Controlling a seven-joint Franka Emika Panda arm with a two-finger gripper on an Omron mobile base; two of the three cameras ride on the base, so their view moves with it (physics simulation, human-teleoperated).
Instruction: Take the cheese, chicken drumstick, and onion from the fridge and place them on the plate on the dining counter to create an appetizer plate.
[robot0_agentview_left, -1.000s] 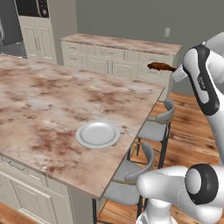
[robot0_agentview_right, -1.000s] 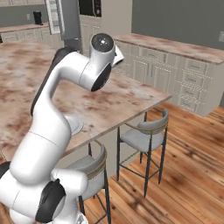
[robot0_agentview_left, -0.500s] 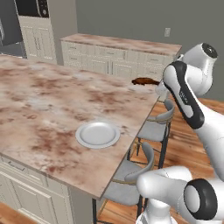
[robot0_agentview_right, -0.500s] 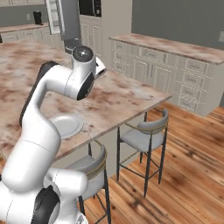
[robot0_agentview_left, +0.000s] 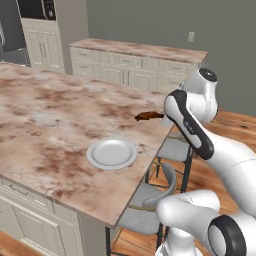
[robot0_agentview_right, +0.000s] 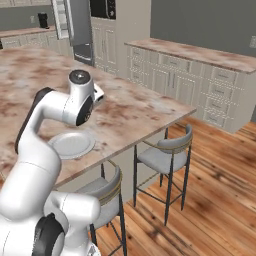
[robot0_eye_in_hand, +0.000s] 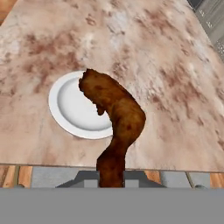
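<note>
My gripper (robot0_eye_in_hand: 110, 176) is shut on the thin end of the chicken drumstick (robot0_eye_in_hand: 116, 113), a dark reddish-brown piece whose thick end juts out ahead. In the left base view the drumstick (robot0_agentview_left: 149, 116) hangs above the dining counter (robot0_agentview_left: 50, 115) near its right edge, up and to the right of the plate (robot0_agentview_left: 112, 153). The hand view looks down on the round white plate (robot0_eye_in_hand: 72, 109), which has nothing on it, with the thick end over its right part. The plate (robot0_agentview_right: 73, 144) lies near the counter's front edge. The cheese and onion are out of view.
Two grey stools (robot0_agentview_right: 162, 155) stand under the counter's overhang on a wooden floor. A second marbled counter on cream cabinets (robot0_agentview_left: 140, 65) runs along the back wall. The grey fridge (robot0_agentview_right: 80, 27) stands far behind the dining counter.
The arm has swung left and lower with the drumstick, carrying it from beyond the counter's right edge to above the counter near the plate. The grip has stayed shut.
</note>
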